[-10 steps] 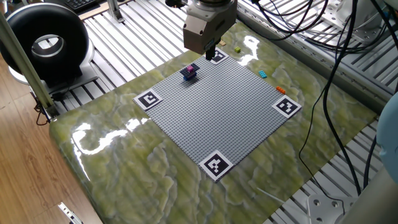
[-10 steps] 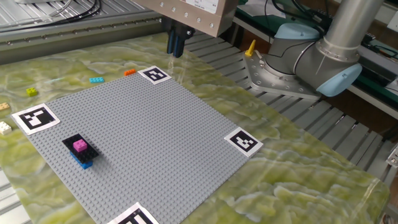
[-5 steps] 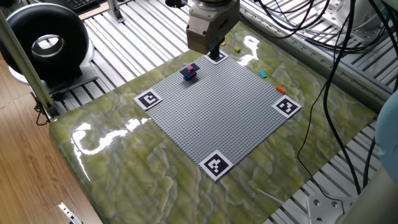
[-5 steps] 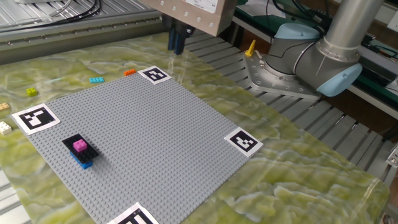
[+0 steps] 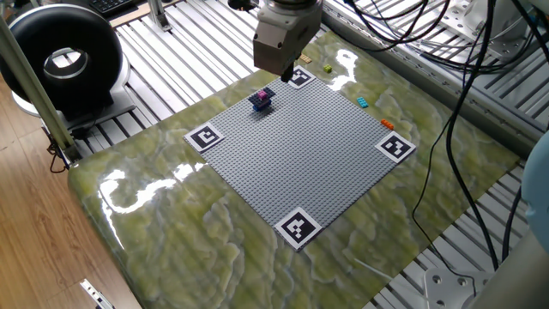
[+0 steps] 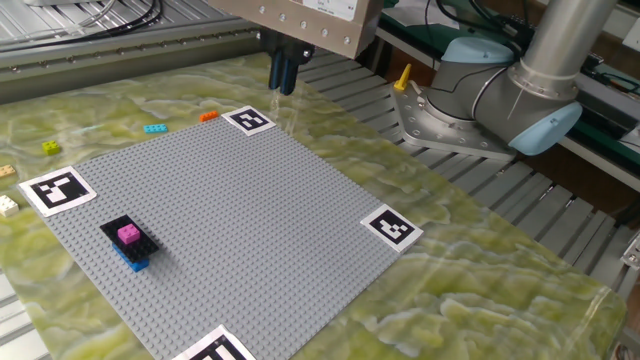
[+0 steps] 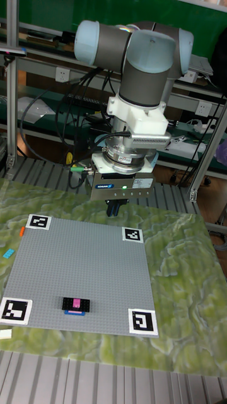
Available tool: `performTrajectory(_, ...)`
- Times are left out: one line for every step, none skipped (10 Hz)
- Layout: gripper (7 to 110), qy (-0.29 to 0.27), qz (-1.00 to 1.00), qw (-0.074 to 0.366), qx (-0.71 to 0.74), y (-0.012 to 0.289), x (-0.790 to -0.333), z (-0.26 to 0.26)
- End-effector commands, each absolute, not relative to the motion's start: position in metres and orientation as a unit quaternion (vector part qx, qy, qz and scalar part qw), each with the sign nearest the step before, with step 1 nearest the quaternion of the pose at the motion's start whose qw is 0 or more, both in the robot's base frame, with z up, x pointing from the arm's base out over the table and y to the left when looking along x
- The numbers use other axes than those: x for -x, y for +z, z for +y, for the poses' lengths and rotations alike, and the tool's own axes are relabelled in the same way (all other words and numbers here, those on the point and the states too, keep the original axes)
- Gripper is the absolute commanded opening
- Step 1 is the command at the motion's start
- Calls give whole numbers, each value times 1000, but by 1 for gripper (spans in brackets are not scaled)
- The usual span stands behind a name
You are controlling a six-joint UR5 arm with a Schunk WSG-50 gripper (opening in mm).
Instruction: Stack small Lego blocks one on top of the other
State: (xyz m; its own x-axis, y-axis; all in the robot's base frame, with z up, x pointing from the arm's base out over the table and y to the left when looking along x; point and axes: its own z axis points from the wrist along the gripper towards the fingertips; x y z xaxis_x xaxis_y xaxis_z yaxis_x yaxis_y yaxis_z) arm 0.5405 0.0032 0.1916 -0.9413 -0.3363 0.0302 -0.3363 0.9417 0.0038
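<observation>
Already we have a small stack (image 6: 129, 243) standing on the large grey studded baseplate (image 6: 230, 230): a tiny magenta plastic brick (image 6: 128, 234) sits on a black piece, with a dark blue brick (image 6: 135, 262) showing beneath, near the plate's edge between two black-and-white square marker tags. In the tall fixed view the same stack (image 7: 76, 305) reads as a pink top over a black slab, low and squat.

Over the last second we see our gripper (image 6: 284, 72) shift only slightly, drifting a little above the middle of the baseplate and staying clear of the surface; the stack and the loose bricks have not moved. We judge this as travel between picks, not a placement, so the stack gains nothing yet.

Its two dark fingers (image 5: 286, 70) hang close together, and we cannot see anything between them; whether they are fully closed or pinching something tiny, we cannot tell.

Outward from the plate, loose bricks lie on the green marbled bench (image 6: 480, 260): an orange brick (image 6: 208, 116) just beside a corner tag (image 6: 249, 121), a cyan brick (image 6: 154, 128) near it, a yellow-green brick (image 6: 51, 147) farther along, and a pale tan brick (image 6: 8, 205) at the picture's edge. The orange one lies nearest the gripper, so we guess it is the likely next pick.
</observation>
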Motion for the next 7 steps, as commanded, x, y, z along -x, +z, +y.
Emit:
performTrajectory(7, 9, -982, 11, -187, 171, -569, -13)
performTrajectory(7, 5, -981, 9, -193, 161, -586, -18)
performTrajectory(7, -6, -979, 5, -203, 152, -605, -19)
performTrajectory(7, -4, -976, -1, -216, 141, -627, -26)
performTrajectory(7, 20, -973, -8, -229, 133, -652, -43)
performTrajectory(7, 57, -968, -17, -244, 132, -674, -63)
performTrajectory(7, 66, -966, -21, -250, 129, -687, -71)
